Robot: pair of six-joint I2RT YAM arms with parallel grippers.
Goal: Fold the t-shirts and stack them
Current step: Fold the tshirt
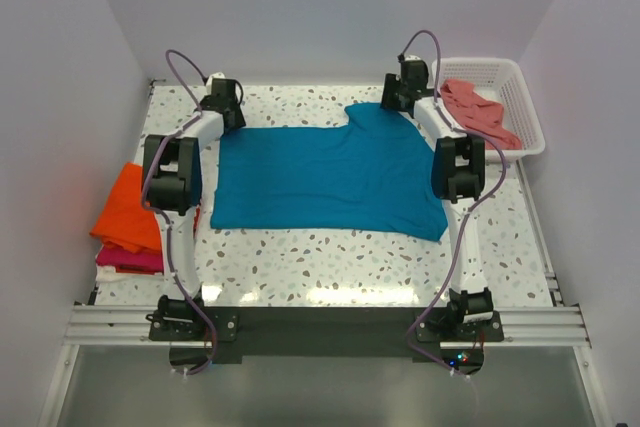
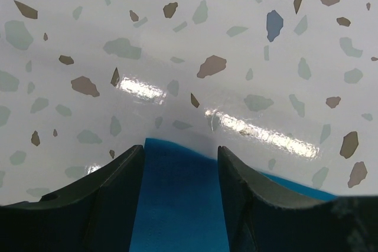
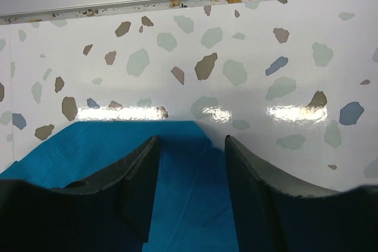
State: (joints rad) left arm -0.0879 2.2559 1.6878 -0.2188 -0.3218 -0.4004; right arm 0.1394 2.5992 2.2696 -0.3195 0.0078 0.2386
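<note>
Lying flat mid-table, the soft, limp teal-blue cloth t-shirt (image 1: 320, 179) was judged best pinched at its far corners, straddled, unclamped, by the parted left gripper (image 2: 180, 159) and right gripper (image 3: 192, 146).

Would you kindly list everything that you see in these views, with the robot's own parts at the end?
teal-blue t-shirt: one, teal-blue, spread flat mid-table
orange t-shirt: one, bright orange, folded, on top of the pile at the table's left edge
magenta t-shirt: one, magenta-red, under the orange one
salmon-pink t-shirt: one, salmon-pink, crumpled in the basket
basket: one, white lattice, far right corner
table: one, white with speckles, under everything
arms: two, white and black, left arm and right arm, flanking the teal-blue shirt
left gripper: one, dark, jaws apart over the teal-blue cloth's edge
right gripper: one, dark, the same
</note>
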